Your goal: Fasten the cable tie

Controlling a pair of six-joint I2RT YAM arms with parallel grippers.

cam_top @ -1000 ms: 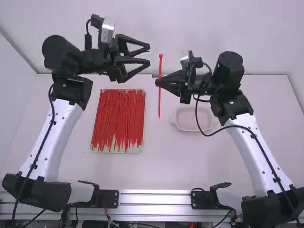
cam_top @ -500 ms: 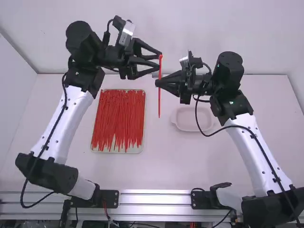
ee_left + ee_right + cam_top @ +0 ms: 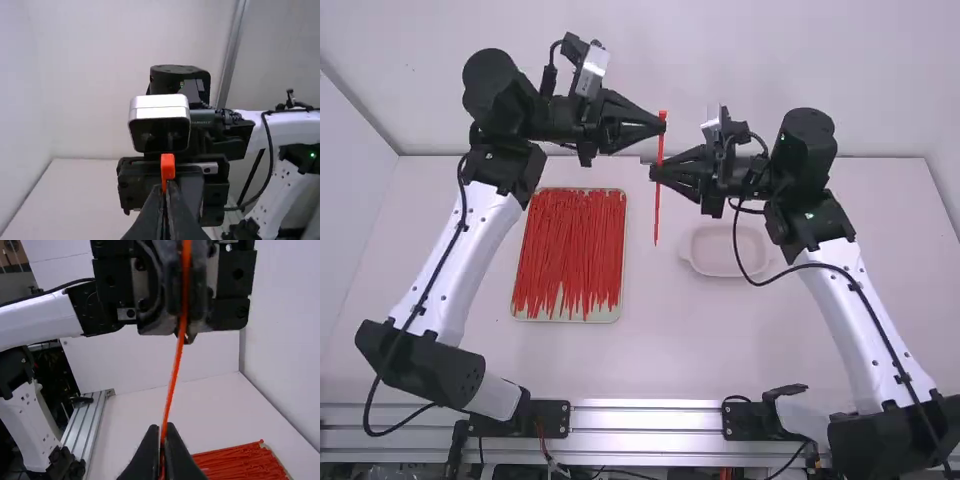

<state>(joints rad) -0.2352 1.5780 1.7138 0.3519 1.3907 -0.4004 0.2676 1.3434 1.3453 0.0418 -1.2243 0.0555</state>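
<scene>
Straight cable tie (image 3: 656, 215) in the air, not fastened yet
The left end effector (image 3: 658, 122) grasps its head, the right end effector (image 3: 653, 175) its strap, above the surface (image 3: 720, 320); looping and threading seem left to do.

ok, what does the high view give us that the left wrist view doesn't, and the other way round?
High view adds: the tray of spare red ties, the white dish, and the full length of the cable tie hanging below the right end effector.
Left wrist view adds: a close look at the left end effector shut on the tie's head, and the right arm's wrist camera face-on.
Both: the tie, upright, with both end effectors on it.
</scene>
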